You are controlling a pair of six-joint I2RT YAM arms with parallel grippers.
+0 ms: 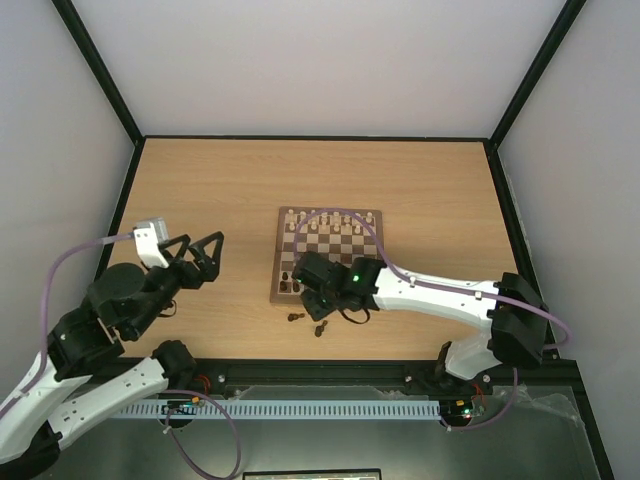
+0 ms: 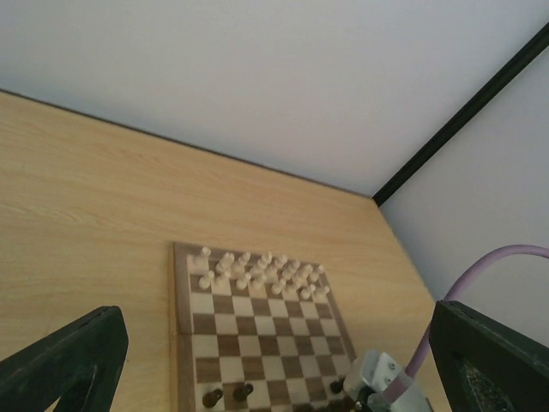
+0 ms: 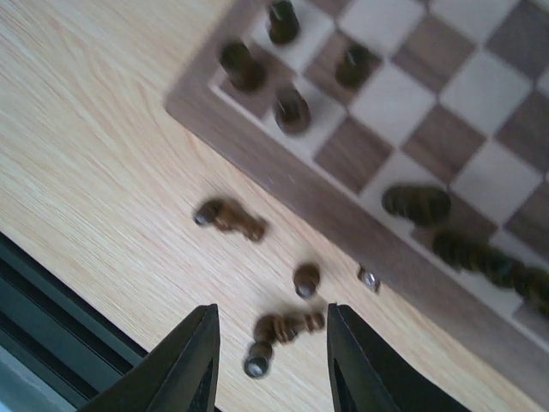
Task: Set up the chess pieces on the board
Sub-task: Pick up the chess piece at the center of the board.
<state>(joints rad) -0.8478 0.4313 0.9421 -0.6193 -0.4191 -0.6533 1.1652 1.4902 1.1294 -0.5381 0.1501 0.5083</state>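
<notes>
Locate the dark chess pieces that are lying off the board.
In the right wrist view, the loose dark pieces lie on the table beside the board's corner, beneath the right gripper.

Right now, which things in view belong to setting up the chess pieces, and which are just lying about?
Job: dark chess pieces, several loose on the table; the board; right gripper, open over the loose ones.
Lying about: pale pieces standing on the board's far rows; purple cable.
</notes>
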